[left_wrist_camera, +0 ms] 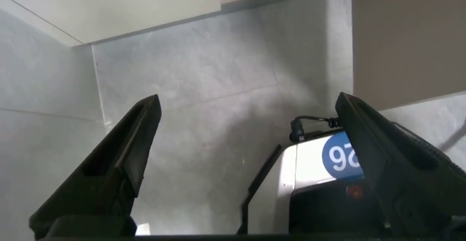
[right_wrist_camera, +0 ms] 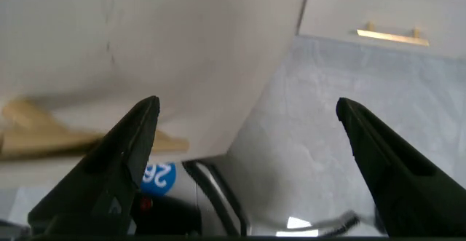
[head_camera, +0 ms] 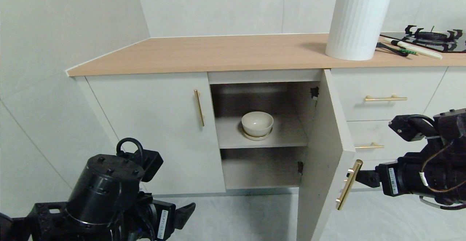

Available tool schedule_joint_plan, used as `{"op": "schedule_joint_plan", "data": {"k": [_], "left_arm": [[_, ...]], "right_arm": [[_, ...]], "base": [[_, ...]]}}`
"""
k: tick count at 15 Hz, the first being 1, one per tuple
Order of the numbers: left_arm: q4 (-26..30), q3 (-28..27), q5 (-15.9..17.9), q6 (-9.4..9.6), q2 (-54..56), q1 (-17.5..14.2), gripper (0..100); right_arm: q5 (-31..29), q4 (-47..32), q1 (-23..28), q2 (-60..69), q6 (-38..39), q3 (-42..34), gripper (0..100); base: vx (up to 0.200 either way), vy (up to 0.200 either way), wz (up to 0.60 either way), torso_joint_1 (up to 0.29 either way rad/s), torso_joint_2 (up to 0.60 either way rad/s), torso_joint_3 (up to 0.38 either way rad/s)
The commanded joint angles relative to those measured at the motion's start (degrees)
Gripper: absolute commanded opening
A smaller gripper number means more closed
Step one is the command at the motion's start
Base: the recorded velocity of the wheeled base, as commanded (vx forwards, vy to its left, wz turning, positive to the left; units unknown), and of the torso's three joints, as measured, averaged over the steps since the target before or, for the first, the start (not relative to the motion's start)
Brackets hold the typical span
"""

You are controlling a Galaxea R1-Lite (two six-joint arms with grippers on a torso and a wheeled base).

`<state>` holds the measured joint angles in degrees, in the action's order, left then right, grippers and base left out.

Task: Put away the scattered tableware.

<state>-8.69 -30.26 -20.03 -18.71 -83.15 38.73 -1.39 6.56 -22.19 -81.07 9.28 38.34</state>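
A: Where is the tableware?

B: The bowl point(head_camera: 257, 123) sits upright on a plate point(head_camera: 257, 136), both on the upper shelf point(head_camera: 287, 133) of the cupboard. They are stacked and set back from the shelf edge, so I judge them stowed and clear of the door's swing.

A: And the door?

B: The cupboard door point(head_camera: 324, 153) stands wide open, hinged on the robot's right. Its brass handle point(head_camera: 348, 184) faces outward.

A: Right claw?

B: The right claw point(right_wrist_camera: 247, 110) has its fingers spread wide with nothing between them. In the head view it is low, just beside the handle. In the right wrist view the handle lies off to one side of a finger, not in the gap. No grip on it, as far as I can see.

A: Why park there?

B: My guess is it means to deal with the door. It is at handle height, and the door looks like the one thing left to close.

A: Left claw?

B: The left claw point(left_wrist_camera: 247, 106) is also wide open and empty. It is held high above the floor, well apart from the cupboard, likely to keep out of the way.

A: Anything on the surface point(head_camera: 218, 51)?

B: A ribbed white container point(head_camera: 356, 22) and a few slim utensils point(head_camera: 411, 48) beside the hob point(head_camera: 433, 37). I cannot tell what kind. If they count as tableware, the job may not be finished.
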Motion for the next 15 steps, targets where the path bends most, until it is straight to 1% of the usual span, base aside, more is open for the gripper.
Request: {"op": "schedule_joint_plan", "data": {"k": [1,3,5,8,10,12,15], "left_arm": [[-0.1,-0.2,-0.1,-0.01,0.4,-0.1,100],[-0.5,-0.2,-0.1,-0.01,0.4,-0.1,100],[-1.5,0.0,-0.2,-0.01,0.5,-0.1,100],[-2.3,0.5,-0.1,-0.01,0.2,-0.1,100],[-2.4,0.4,-0.2,-0.10,0.3,-0.1,100],[-2.6,0.3,-0.2,-0.10,0.3,-0.2,100],[-2.7,0.3,-0.2,-0.18,0.2,-0.2,100]], "right_arm": [[0.1,2.2,-2.3,-6.0,-0.1,2.5,100],[0.1,2.3,-4.1,-11.1,-0.2,7.8,100],[0.0,2.5,-5.2,-15.6,0.0,10.8,100],[-0.4,7.1,-5.3,-21.2,0.7,10.3,100],[-0.1,12.2,-5.3,-23.4,4.6,9.9,100],[-0.2,17.0,-5.4,-25.2,6.4,9.7,100],[-0.2,20.2,-5.4,-26.7,9.8,10.1,100]], "base": [[0.000,0.000,0.00,0.000,0.00,0.000],[0.000,0.000,0.00,0.000,0.00,0.000],[0.000,0.000,0.00,0.000,0.00,0.000],[0.000,0.000,0.00,0.000,0.00,0.000],[0.000,0.000,0.00,0.000,0.00,0.000],[0.000,0.000,0.00,0.000,0.00,0.000],[0.000,0.000,0.00,0.000,0.00,0.000]]}}
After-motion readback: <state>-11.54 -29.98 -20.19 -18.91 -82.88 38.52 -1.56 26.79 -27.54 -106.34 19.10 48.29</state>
